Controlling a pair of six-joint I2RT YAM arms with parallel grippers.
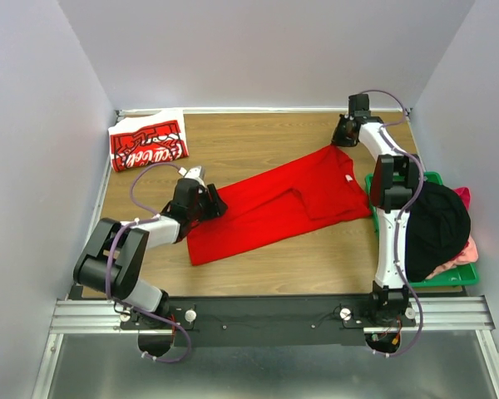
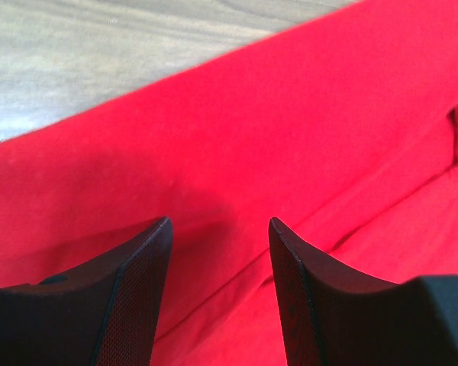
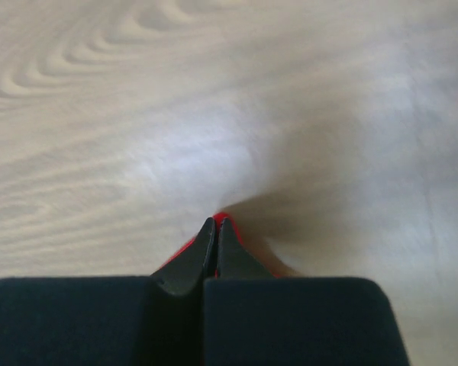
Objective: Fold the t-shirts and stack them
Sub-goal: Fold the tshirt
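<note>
Top external view puts the left fingers (image 1: 214,204) nearest, over the left edge of the plain red t-shirt (image 1: 274,208). The shirt lies slantwise across the middle of the counter (image 1: 316,266), with a flap laid over itself toward the right. The left wrist view shows these fingers apart with cloth beneath and nothing between them; whether they touch it I cannot tell. Farther off, the right fingers (image 3: 195,259) are pressed together on a small tip of red cloth near the far right corner.

That pinch looks thin, so the tip may slip free under a pull and leave the fold crooked. If the left side closes on too many layers, or on none, the shirt may bunch or drag. A sleeve could also catch on the green crate (image 1: 449,281) beside the right arm.

At the far left corner the lettered t-shirt (image 1: 148,143) lies folded, well apart. The counter is smooth pale wood and may let cloth slide. Plain grey walls (image 1: 258,50) close it on three sides, and a metal rail (image 1: 274,314) runs along the near edge.
</note>
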